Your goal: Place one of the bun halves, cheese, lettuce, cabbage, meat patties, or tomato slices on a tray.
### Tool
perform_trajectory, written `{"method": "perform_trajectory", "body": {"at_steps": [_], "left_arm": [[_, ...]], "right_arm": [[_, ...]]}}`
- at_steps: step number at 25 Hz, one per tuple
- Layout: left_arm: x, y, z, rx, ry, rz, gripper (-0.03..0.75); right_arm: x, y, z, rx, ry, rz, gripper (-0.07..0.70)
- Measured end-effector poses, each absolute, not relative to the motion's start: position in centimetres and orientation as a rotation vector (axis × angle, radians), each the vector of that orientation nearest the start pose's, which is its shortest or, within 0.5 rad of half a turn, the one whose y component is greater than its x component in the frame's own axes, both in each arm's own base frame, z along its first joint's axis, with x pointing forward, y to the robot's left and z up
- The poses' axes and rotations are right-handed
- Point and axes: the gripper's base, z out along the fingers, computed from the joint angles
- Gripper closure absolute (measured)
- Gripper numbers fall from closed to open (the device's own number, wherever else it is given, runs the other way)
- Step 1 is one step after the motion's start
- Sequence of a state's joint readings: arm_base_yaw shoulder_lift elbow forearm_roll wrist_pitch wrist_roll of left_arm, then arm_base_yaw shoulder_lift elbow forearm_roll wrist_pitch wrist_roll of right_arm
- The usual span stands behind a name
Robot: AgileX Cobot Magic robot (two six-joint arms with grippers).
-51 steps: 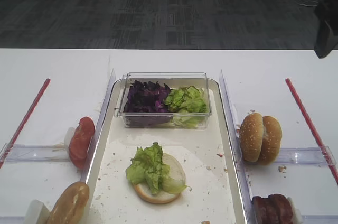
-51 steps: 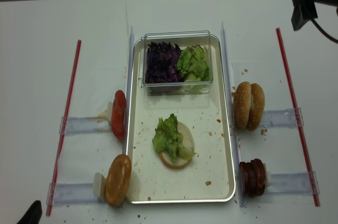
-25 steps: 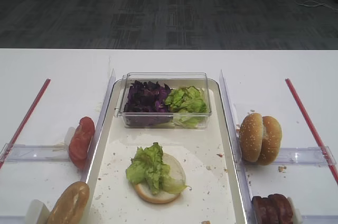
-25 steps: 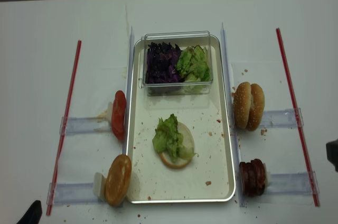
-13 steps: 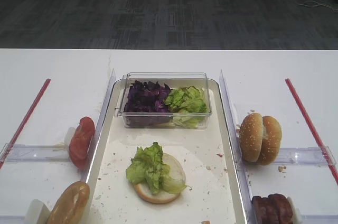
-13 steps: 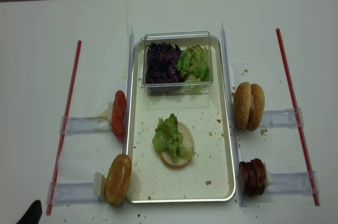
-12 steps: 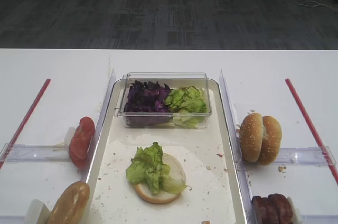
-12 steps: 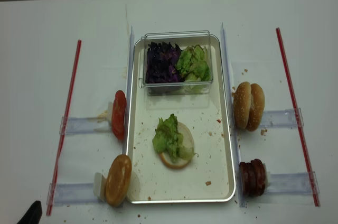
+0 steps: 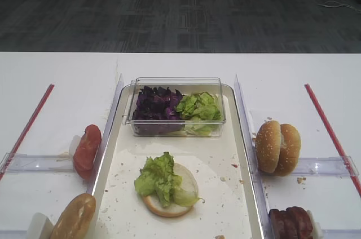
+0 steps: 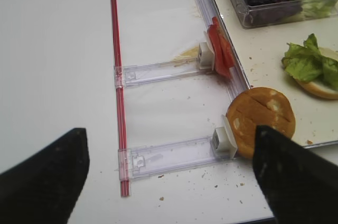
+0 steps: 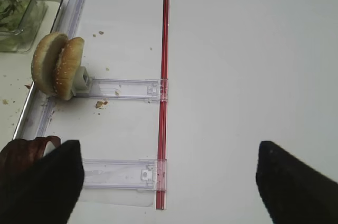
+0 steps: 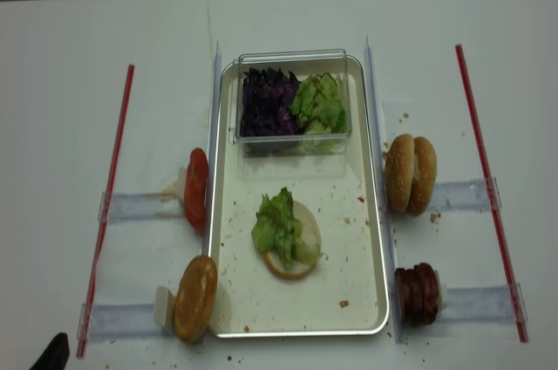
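While the right end effector hung with jaws wide apart and empty over the bench, the meat patties stood on edge just right of the tray, near corner. Judged soft, greasy and crumbly; best pinched across the faces. The left end effector likewise stood apart, empty.

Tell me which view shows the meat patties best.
The realsense high view: the meat patties show whole, beside the tray. The other high view cuts them at its bottom edge, the right wrist view half hides them, and the left wrist view misses them.
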State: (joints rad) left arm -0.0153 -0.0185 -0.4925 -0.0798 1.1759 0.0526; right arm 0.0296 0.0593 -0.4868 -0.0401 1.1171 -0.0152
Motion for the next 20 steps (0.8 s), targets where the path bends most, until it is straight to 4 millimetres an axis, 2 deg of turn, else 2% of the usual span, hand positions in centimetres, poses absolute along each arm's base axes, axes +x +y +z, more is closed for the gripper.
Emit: {"method": "perform_trajectory", "body": {"at_steps": [7, 20], "left_arm": [[-1.2, -0.7, 26.6, 0.083, 2.145, -0.075, 0.101], [-1.2, -0.7, 26.6, 0.083, 2.145, -0.075, 0.101]], "right_arm": [[-0.8, -0.4, 26.9, -0.044, 2.100, -0.042, -0.054], [-0.8, -0.3, 26.9, -0.042, 2.098, -0.038, -0.054]]}}
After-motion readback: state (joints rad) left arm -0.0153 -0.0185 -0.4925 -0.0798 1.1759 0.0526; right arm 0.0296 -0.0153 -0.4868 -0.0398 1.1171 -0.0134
